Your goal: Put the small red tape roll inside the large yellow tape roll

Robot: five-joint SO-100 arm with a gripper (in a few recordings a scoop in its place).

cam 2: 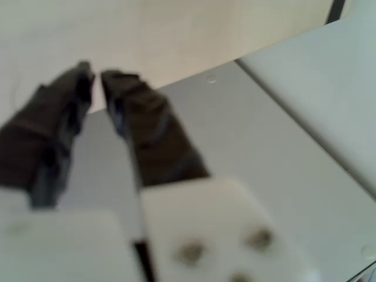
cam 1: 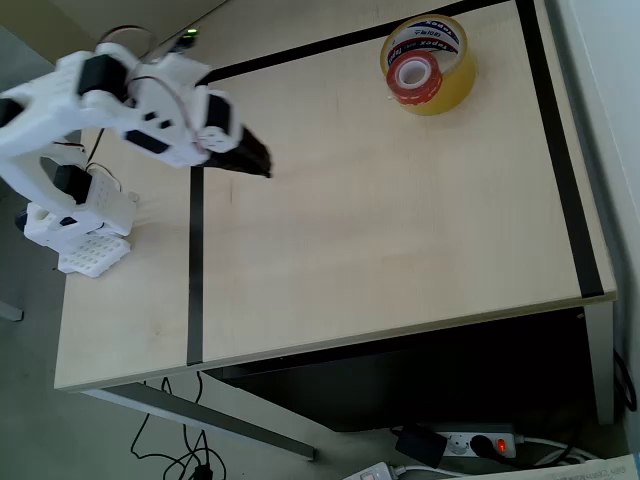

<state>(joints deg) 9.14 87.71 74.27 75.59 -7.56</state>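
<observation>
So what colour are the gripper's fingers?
Black, on a white arm; the gripper fingers show best in the wrist view.

overhead: high, looks down on table [cam 1: 400, 230] | wrist: close behind jaws

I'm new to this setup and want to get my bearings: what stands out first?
The large yellow tape roll at the table's far right corner in the overhead view, with the small red tape roll resting on its near rim, not inside it. At left, the white arm's dark gripper hangs empty, nearly closed.
</observation>
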